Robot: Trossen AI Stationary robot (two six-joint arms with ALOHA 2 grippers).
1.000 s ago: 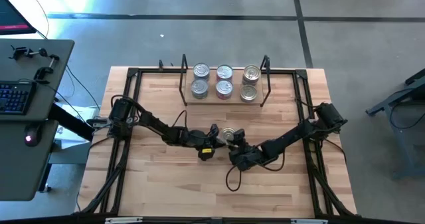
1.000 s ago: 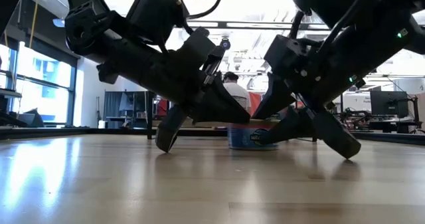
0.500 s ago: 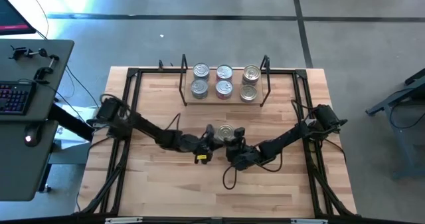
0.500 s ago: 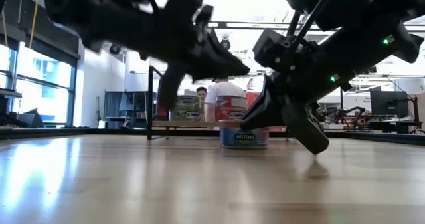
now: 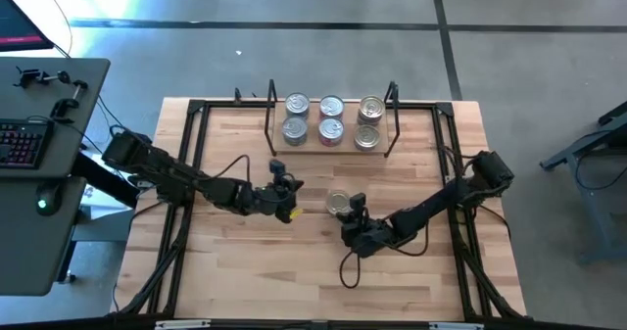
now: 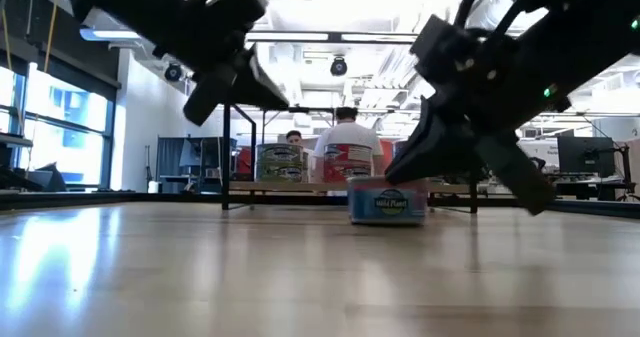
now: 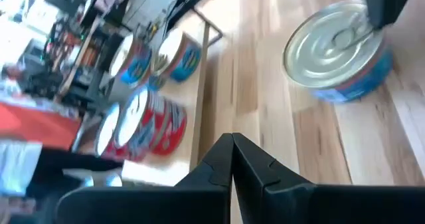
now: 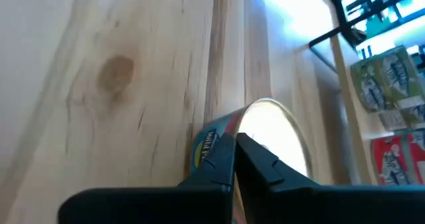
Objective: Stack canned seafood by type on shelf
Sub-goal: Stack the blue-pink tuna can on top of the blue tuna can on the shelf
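Note:
One canned seafood tin (image 5: 338,202), silver lid and blue label, stands upright on the wooden table; the low view shows it as the tin (image 6: 388,203). My right gripper (image 5: 354,206) is shut, with its tips at the tin's right side. My left gripper (image 5: 292,185) is shut and raised clear of the table, left of the tin, touching nothing. The shelf (image 5: 313,148) stands at the far edge with several tins (image 5: 331,118) on its board, in three columns. My right gripper has its shut fingertips (image 8: 234,144) at the tin's lid, near the rim (image 7: 372,26) beside the pull tab. It comes slanting down from the table's right and near side. Whether it pinches the tab or only rests on the lid, I cannot tell. The tin stands flat on the table.
A black frame (image 5: 196,110) borders the tabletop. Bare wood lies between the tin and the shelf and along the near edge. A desk with a keyboard (image 5: 22,144) stands left of the table. People show in the room beyond the shelf (image 6: 345,142).
My left gripper has pulled away from the tin toward the table's left edge, rising and rolling as it went. My right gripper has shut at the tin, staying about where it was. The tin remains upright on the table.

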